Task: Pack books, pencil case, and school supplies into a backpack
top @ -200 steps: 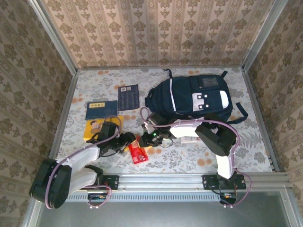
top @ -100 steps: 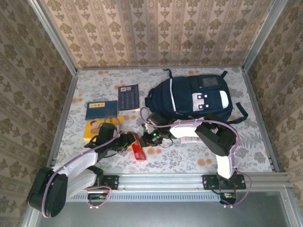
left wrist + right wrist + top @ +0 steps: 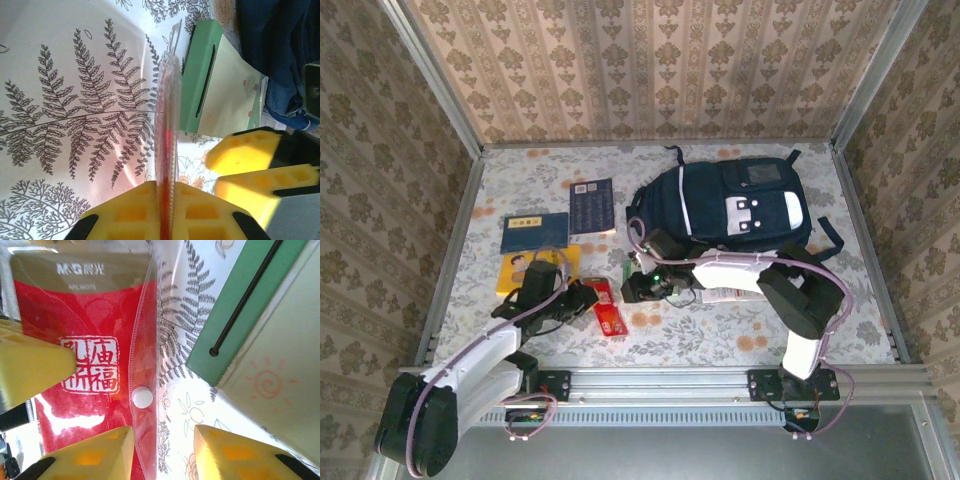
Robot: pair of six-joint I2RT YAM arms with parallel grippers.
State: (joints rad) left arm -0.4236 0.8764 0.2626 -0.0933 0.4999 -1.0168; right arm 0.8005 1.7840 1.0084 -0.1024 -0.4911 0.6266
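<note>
Left wrist: left claw (image 3: 165, 195) clamped on red packet (image 3: 168, 100) edge-on, beside green pad (image 3: 220, 95) (right claw (image 3: 162, 440) part open, empty). Pickup step; next needs a lift toward the dark book beside the backpack (image 3: 730, 205).

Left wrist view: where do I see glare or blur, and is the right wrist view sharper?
Left wrist view: the red packet is soft near the left gripper, and the table has a pale sheen. Right wrist view: the packet's print is sharp, with glare low on its plastic.
</note>
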